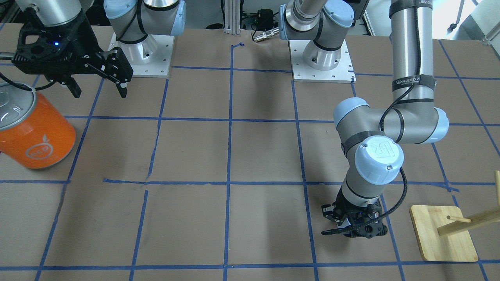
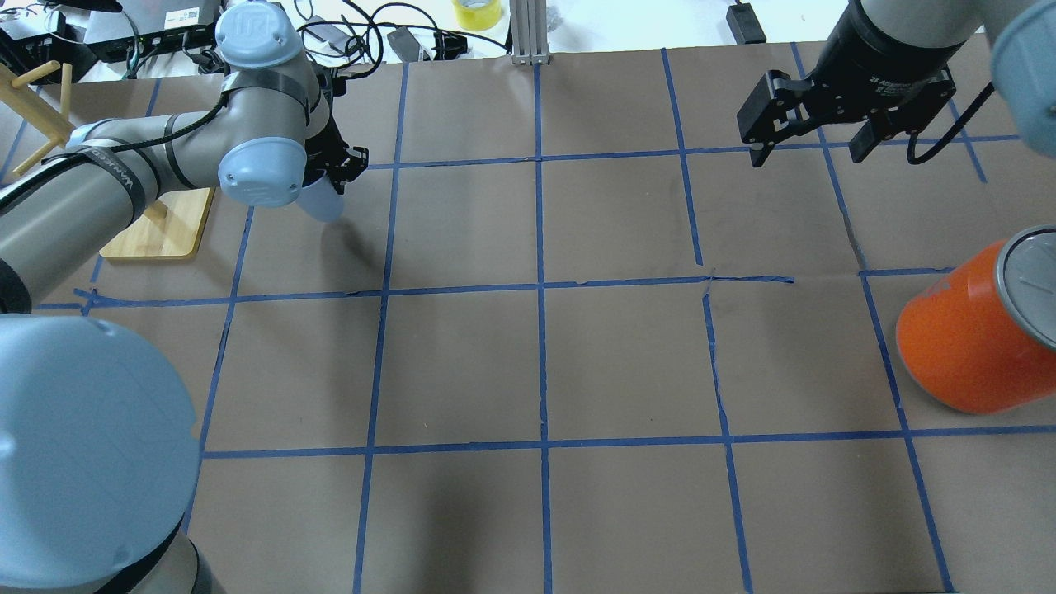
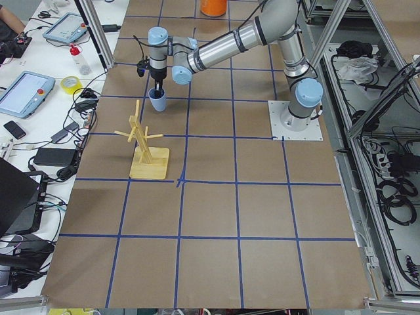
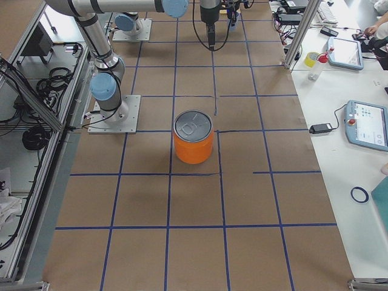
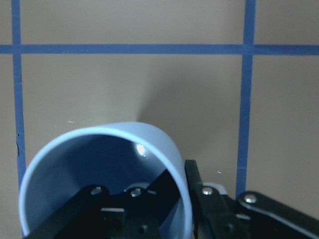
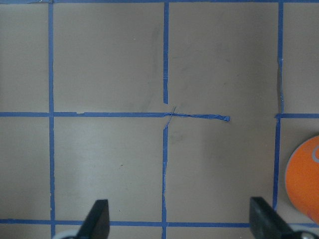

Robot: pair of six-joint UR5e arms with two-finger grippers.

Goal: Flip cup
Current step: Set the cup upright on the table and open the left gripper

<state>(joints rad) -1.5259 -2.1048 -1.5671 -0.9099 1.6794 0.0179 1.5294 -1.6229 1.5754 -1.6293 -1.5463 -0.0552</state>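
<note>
The cup, pale lavender-blue with a bluer inside, stands mouth up at the table's far left in the overhead view and in the exterior left view. My left gripper comes down from above and is shut on the cup's rim, one finger inside and one outside the wall. It also shows in the overhead view and covers most of the cup in the front view. I cannot tell whether the cup's base touches the table. My right gripper is open and empty, high at the far right.
A big orange can with a silver lid stands at the right edge, below the right gripper. A wooden peg stand on a bamboo base stands just left of the cup. Blue tape lines grid the brown table.
</note>
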